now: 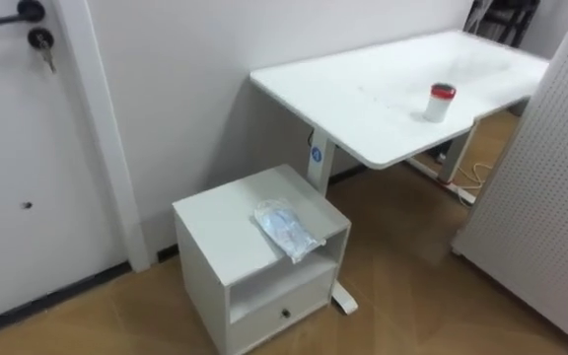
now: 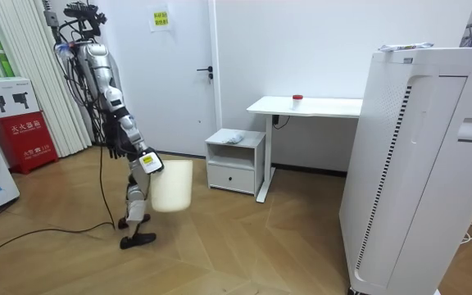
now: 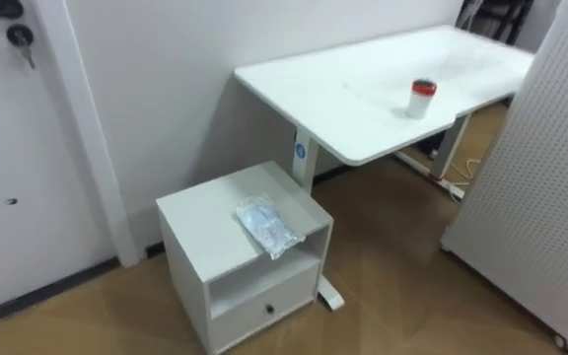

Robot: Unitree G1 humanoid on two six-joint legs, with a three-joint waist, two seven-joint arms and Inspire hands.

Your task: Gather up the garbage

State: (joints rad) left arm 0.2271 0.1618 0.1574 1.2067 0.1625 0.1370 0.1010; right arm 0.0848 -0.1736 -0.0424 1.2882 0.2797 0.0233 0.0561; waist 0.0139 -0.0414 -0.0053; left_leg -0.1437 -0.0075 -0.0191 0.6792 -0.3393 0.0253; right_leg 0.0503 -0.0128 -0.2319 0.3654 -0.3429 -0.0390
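Observation:
A crumpled clear plastic bag [image 1: 286, 229] lies on top of a low white cabinet [image 1: 215, 222], near its front right edge. A small white jar with a red lid [image 1: 440, 102] stands on the white desk [image 1: 363, 94] behind the cabinet. In the room view I stand on the wooden floor, a few steps from the cabinet [image 2: 248, 152] and facing it. My right hand [image 2: 143, 161] hangs in front of me and carries a white bin [image 2: 172, 185] by its rim, off the floor. My left hand [image 2: 115, 147] shows as a dark shape behind it.
A white door [image 1: 18, 148] with a key in its lock is left of the cabinet. A tall white perforated unit [image 1: 550, 187] stands close on the right, leaving a strip of floor beside the desk leg [image 1: 323, 197]. A red box [image 2: 21, 123] stands behind me.

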